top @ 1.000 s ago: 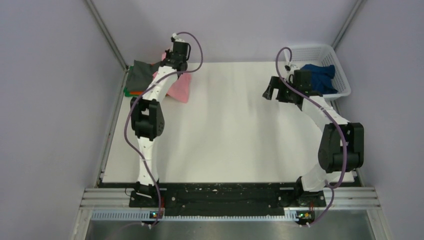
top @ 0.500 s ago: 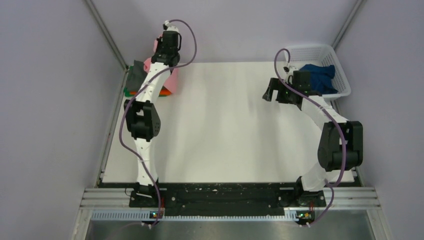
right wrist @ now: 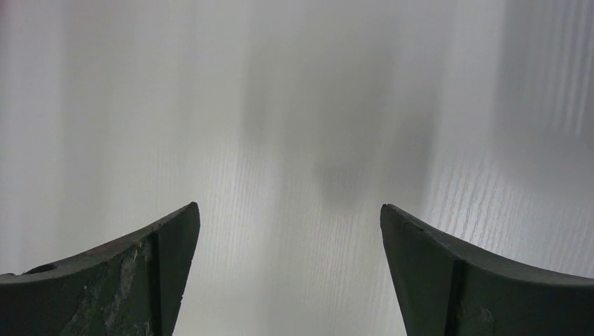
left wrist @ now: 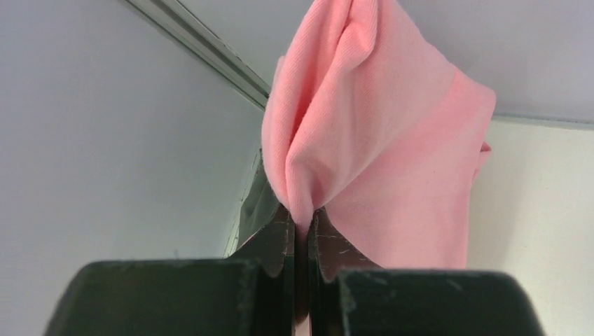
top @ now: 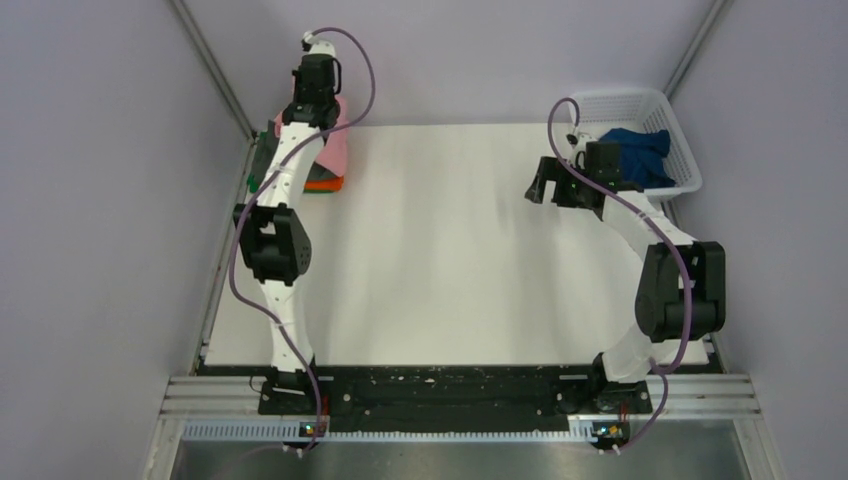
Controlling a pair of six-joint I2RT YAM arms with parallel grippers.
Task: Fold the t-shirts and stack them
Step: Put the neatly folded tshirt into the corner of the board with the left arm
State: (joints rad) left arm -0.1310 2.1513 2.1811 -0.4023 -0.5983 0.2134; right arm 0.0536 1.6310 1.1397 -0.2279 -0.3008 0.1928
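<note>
Well, over the last second your left hand [left wrist: 302, 222] swung away from the open bench [top: 450, 270] toward the far left corner, and it took the light pink t-shirt [left wrist: 382, 140] with it. A second earlier the pink cloth trailed out over the white surface to the right of the pile. At this moment it hung bunched against the arm, above the shirts already lying in that corner.

The left hand was clamped tight on a pinched fold of the pink cloth, its fingers nearly meeting. The rest of the shirt draped beyond the fingertips, away from the wrist camera. Beneath it you could make out the orange t-shirt [top: 325, 183] at the pile's near edge and the dark grey t-shirt [top: 268, 148] further back on the left.

I judged that you were carrying the pink one over to lay it on that stack, so the placing was not yet done. Gathered up as it was, I could not tell how neatly it had been folded.

Your right hand [right wrist: 288, 210] had not moved. It hovered over bare bench with its fingers spread wide, holding nothing, near the white basket [top: 640, 97]. The navy blue t-shirt [top: 635, 150] lay crumpled in that basket, close by the right wrist and behind the fingers, not yet folded.
</note>
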